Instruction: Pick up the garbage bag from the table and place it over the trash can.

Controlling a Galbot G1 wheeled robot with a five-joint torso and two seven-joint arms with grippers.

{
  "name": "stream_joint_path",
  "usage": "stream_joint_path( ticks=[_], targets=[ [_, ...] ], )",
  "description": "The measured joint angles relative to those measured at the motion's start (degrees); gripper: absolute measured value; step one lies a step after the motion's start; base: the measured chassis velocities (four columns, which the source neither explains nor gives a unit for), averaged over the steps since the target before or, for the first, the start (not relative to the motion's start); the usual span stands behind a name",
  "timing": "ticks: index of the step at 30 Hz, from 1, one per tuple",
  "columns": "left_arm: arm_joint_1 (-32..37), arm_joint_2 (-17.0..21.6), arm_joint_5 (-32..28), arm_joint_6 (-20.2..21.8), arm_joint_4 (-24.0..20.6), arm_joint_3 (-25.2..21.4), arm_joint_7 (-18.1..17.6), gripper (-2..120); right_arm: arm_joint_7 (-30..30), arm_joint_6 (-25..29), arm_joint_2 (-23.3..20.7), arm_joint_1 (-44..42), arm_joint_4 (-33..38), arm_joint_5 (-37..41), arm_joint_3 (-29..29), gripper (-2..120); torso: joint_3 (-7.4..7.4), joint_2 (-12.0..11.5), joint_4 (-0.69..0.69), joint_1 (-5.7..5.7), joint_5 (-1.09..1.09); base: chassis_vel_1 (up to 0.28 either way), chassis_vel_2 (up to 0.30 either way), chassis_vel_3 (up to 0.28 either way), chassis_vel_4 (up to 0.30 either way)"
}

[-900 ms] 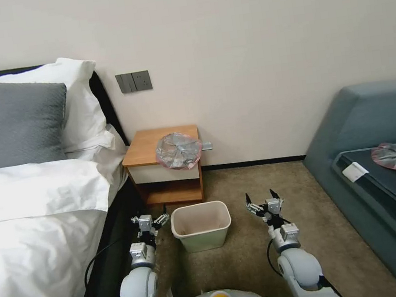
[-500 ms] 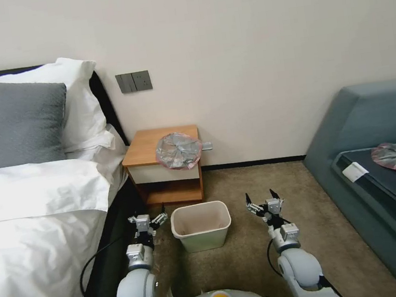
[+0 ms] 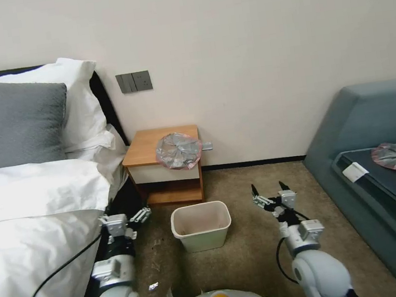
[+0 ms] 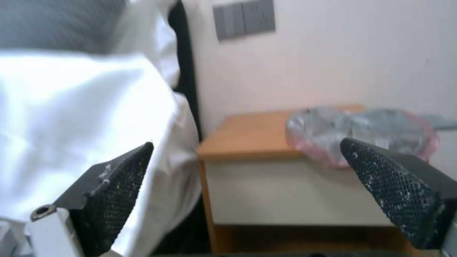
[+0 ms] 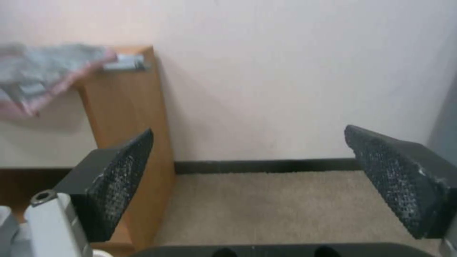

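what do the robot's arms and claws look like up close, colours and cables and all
Both arms have rounded white shells and silver-grey wrist joints. The left claw and right claw carry dark wedge-shaped fingers with black, dotted mesh-textured pads on pale metal mounts. A black cable loops out beside each forearm.

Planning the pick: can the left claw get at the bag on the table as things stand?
Probably yes. The left claw is open, raised beside the bed, with nothing between it and the bag, which lies uncovered, overhanging the table's front right edge. It must reach forward.
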Motion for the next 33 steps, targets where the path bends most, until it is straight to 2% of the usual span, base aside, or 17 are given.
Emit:
stream_joint_path(
  ticks=[2,6,8,14,18,19,21,22,24,26,29,30,33],
  targets=[
    [2.0,0.3,0.1,0.2,-1.7,-0.7,0.4,100,-0.2,-1.9,0.5,-1.1,3.2,0.6,0.3,100,0.0,0.0,0.02,0.0,0.01,0.0,0.0,0.0,0.0],
    [3.1,1.8,0.1,0.5,-2.1,-1.0,1.5,100,-0.6,-4.8,1.4,-2.8,7.6,1.7,0.9,100,0.0,0.0,0.0,0.0,-0.02,0.0,0.0,0.0,0.0],
    [3.0,2.0,-0.2,0.5,-2.1,-1.0,1.8,100,-0.9,-6.7,1.8,-3.9,8.1,2.2,1.2,100,0.0,0.0,-0.01,0.0,0.01,0.0,0.0,0.0,0.0],
    [2.8,2.4,-1.3,0.7,-1.9,-1.1,1.8,100,-1.0,-7.1,1.9,-4.1,8.1,2.4,1.3,100,0.01,0.0,0.0,0.0,0.0,0.0,0.0,0.0,0.0],
    [2.7,2.6,-1.8,0.7,-1.8,-1.1,1.7,100,-0.5,-6.6,-0.1,-3.1,8.0,7.6,1.2,100,0.01,0.0,0.01,0.0,0.0,0.0,0.0,0.0,0.0],
    [2.7,2.7,-1.9,0.6,-1.8,-1.2,1.7,100,0.2,-7.0,-0.7,-2.6,8.0,10.1,1.2,100,0.01,0.0,0.01,0.0,0.0,0.0,0.0,0.0,0.0],
    [2.7,3.0,-2.1,0.6,-1.7,-1.3,1.6,100,4.3,-10.7,-3.4,0.6,7.9,20.3,1.2,100,0.01,0.0,0.0,0.0,0.0,0.0,0.0,0.0,0.0],
    [2.7,3.0,-2.1,0.6,-1.7,-1.3,1.6,100,4.3,-10.7,-3.4,0.6,7.9,20.3,1.2,100,0.01,0.0,0.0,0.0,0.0,0.0,0.0,0.0,0.0],
    [2.8,3.1,-2.2,0.5,-1.6,-1.3,1.5,100,7.8,-12.5,-5.6,3.7,7.8,28.1,1.3,100,0.01,0.0,0.01,0.0,0.01,0.0,0.0,0.0,0.0],
    [2.8,3.2,-2.2,0.4,-1.6,-1.4,1.5,100,9.0,-12.7,-6.4,4.8,7.8,30.7,1.3,100,0.01,0.0,0.01,0.0,0.01,0.0,0.0,0.0,0.0],
    [2.7,3.6,-2.6,0.2,-1.6,-1.6,1.1,100,10.3,-10.2,-8.7,7.7,5.7,39.9,1.1,100,0.01,0.0,0.01,0.0,0.01,0.0,0.0,0.0,0.0],
    [2.7,3.6,-2.6,0.2,-1.6,-1.6,1.1,100,10.3,-10.2,-8.7,7.7,5.7,39.9,1.1,100,0.01,0.0,0.01,0.0,0.01,0.0,0.0,0.0,0.0],
    [2.3,5.4,-5.3,-0.1,-1.6,-1.7,0.4,100,10.0,-7.5,-9.5,9.6,2.9,46.8,0.7,100,0.01,0.0,0.0,0.0,0.0,0.0,0.0,0.0,0.0]
  ],
)
